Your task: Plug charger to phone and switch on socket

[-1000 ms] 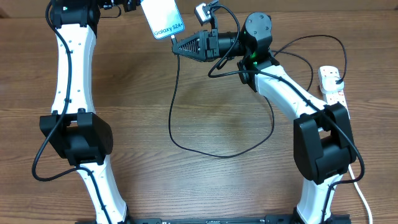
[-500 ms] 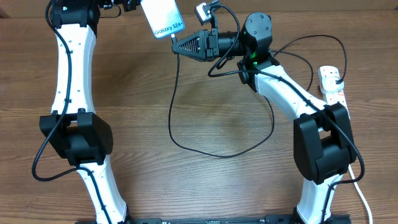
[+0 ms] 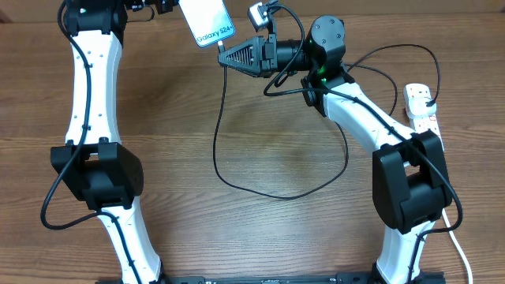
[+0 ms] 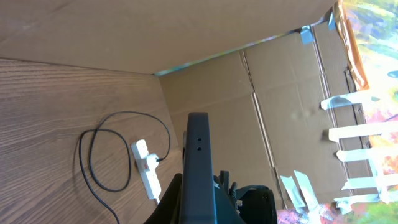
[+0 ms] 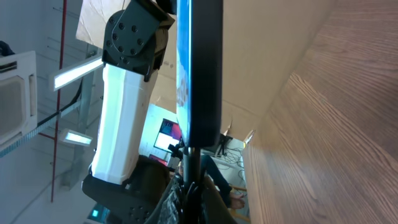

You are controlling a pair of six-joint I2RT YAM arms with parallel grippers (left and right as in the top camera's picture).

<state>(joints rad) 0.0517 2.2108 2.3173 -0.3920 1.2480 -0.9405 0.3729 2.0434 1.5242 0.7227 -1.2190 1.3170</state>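
Phone: slim slab with a bright light-blue screen, "Galaxy S24" text and a dark rim. It's lifted off the table, screen facing up toward the overhead camera. On both wrist views you see it nearly edge-on, as a dark bar, rising straight out from between the jaws on the left one and beyond the charger's tip on the right one.

Charger: thin black cable. It drops from the right jaws, loops wide over the wood, then climbs back to the socket, well away from both jaws on the right side. The socket is a white strip with red switch marks. The white plug sits at one of its outlets. You can't read the switch position at this size.

Your left arm is stretched to the far edge of the table. Left gripper is clamped on the phone's far end, jaws closed on its faces.

Your right arm is folded at the elbow, wrist turned level, fingers pointing across at the phone's near end. Right gripper is closed on the charger's connector end. On the right wrist view the tip runs straight ahead of the jaws and meets the phone's bottom edge. You can't tell from these views whether it is seated in the port or only touching.
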